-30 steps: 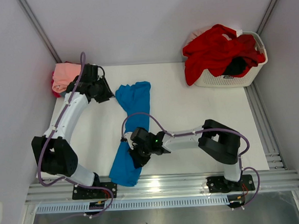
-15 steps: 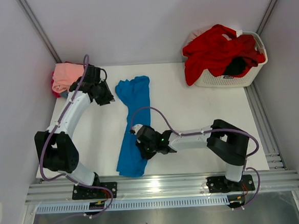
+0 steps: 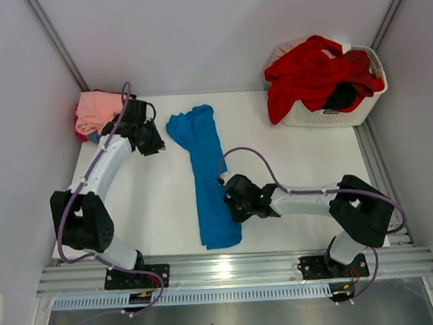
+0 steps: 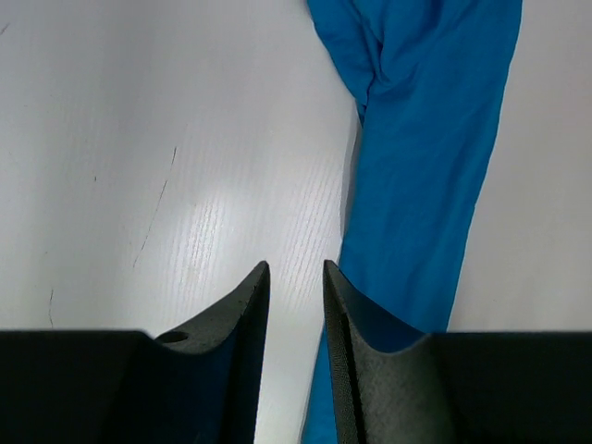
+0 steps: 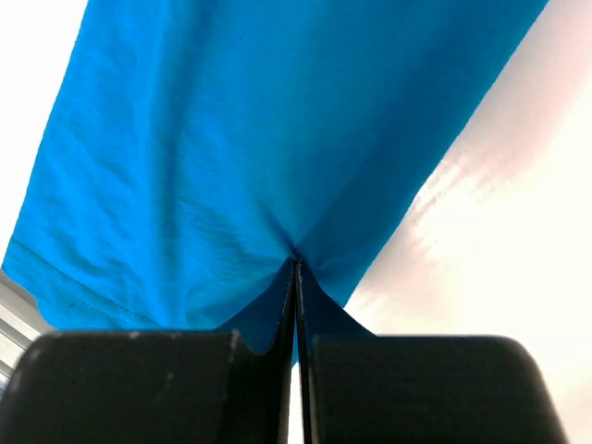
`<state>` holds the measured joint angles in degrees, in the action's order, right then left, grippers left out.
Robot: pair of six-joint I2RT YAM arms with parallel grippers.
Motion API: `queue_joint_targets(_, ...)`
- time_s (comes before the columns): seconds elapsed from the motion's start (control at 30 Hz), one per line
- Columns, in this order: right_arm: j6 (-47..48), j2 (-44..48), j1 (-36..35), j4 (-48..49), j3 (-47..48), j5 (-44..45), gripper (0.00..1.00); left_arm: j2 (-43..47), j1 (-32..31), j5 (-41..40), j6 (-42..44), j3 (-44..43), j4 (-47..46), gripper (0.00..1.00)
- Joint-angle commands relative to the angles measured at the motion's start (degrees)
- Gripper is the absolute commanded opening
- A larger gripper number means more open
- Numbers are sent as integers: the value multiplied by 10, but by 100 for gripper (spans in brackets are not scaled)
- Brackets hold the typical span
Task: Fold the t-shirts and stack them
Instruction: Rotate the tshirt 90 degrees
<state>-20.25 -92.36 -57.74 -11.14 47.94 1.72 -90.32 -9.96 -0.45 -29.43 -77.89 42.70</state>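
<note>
A white surface [image 3: 306, 164] sits between pale walls. The blue tee [image 3: 204, 171] lies on it as a long narrow strip, running from the far middle toward the near edge. The right gripper [image 5: 296, 268] has its jaws together, pinching a fold at the strip's right edge. The left gripper [image 4: 294, 277] hovers beside the tee's far end, jaws slightly apart with nothing between them. A pink tee [image 3: 96, 109] lies at the far left corner. A red tee [image 3: 307, 70] and a black tee [image 3: 340, 96] fill the basket [image 3: 328, 116] at far right.

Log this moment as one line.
left gripper: open, empty | right gripper: shut on bright blue t-shirt | t-shirt state: long strip on table
</note>
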Motion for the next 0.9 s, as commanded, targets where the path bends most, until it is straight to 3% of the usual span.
queue_joint_targets(0.0,30,28,-1,-51,-23,6,0,32,-10,-2,13,3,-16,34)
queue_joint_targets(0.1,30,71,-2,-45,-32,-11,13,40,-22,0,3,6,-1,33)
queue_joint_targets(0.13,29,85,-4,-42,-32,-10,26,47,-33,-2,0,14,5,33)
queue_joint_targets(0.23,28,146,-11,-51,-23,0,45,98,-62,-2,-8,47,-8,34)
queue_joint_targets(0.37,26,212,-9,-61,-21,32,60,174,-91,35,-46,149,-38,37)
queue_joint_targets(0.63,-62,274,-4,-18,-98,50,69,339,-200,77,-177,397,-101,37)
queue_joint_targets(0.87,-145,313,-7,34,-200,21,75,360,-291,130,-253,527,-190,38)
